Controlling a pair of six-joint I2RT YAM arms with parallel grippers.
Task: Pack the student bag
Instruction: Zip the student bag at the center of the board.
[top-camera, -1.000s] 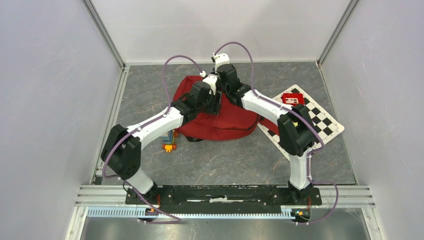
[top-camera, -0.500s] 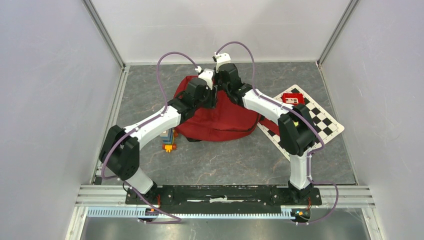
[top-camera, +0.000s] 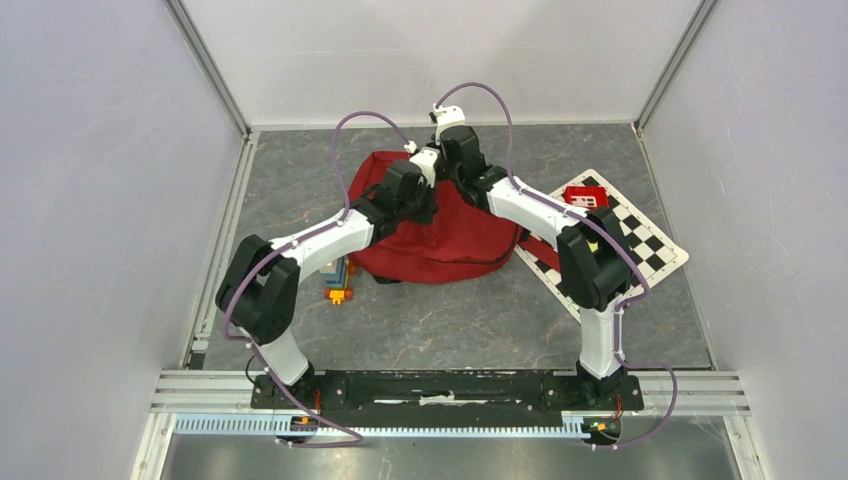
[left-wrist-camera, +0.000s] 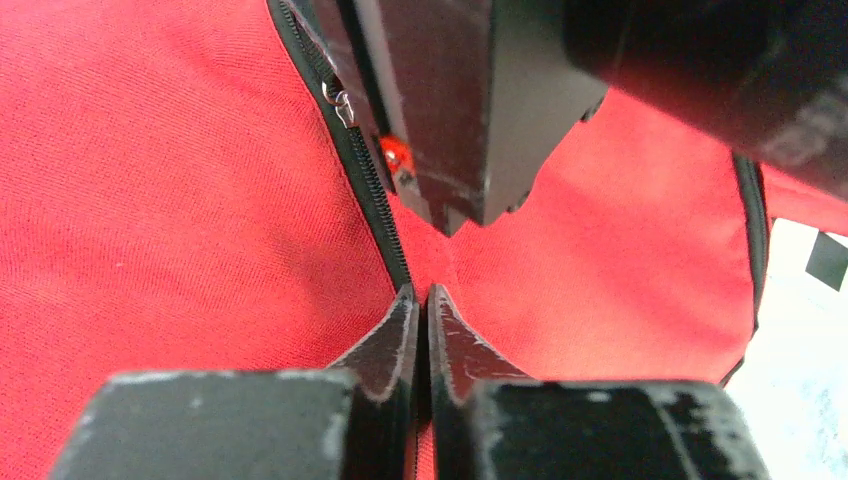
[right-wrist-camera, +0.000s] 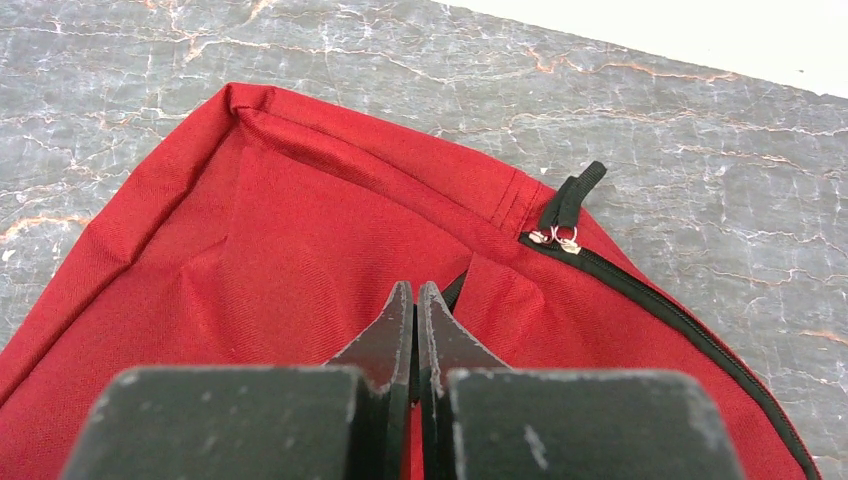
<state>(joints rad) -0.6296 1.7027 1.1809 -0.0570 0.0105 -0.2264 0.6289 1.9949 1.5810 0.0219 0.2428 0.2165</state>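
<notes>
From above, the student bag (top-camera: 440, 245) lies flat at the centre of the grey table (top-camera: 450, 320), its broad side running from 9 to 3 o'clock. The white print on the small red box (top-camera: 586, 196) at 2 o'clock, on the checkerboard (top-camera: 650, 245), is too small to read. The left arm (top-camera: 320, 240) and right arm (top-camera: 540, 215) both bend inward, and their wrists meet over the bag's far half at 12 o'clock. Coloured blocks (top-camera: 340, 285) lie at the bag's 8 o'clock edge.

In the left wrist view, the left gripper (left-wrist-camera: 421, 292) has its jaws drawn together to a thin slit, the tips against red cloth just beside the black zip (left-wrist-camera: 370, 200), which climbs toward 11 o'clock to a metal puller (left-wrist-camera: 343, 103). Whether cloth is pinched cannot be told. The right gripper (left-wrist-camera: 470, 100) hangs close at 12 o'clock.

In the right wrist view, its jaws are pressed together, tips on puckered fabric. The zip there runs off toward 4 o'clock, with metal rings (right-wrist-camera: 560, 238) and a black tab (right-wrist-camera: 575, 195) at 1 o'clock.
</notes>
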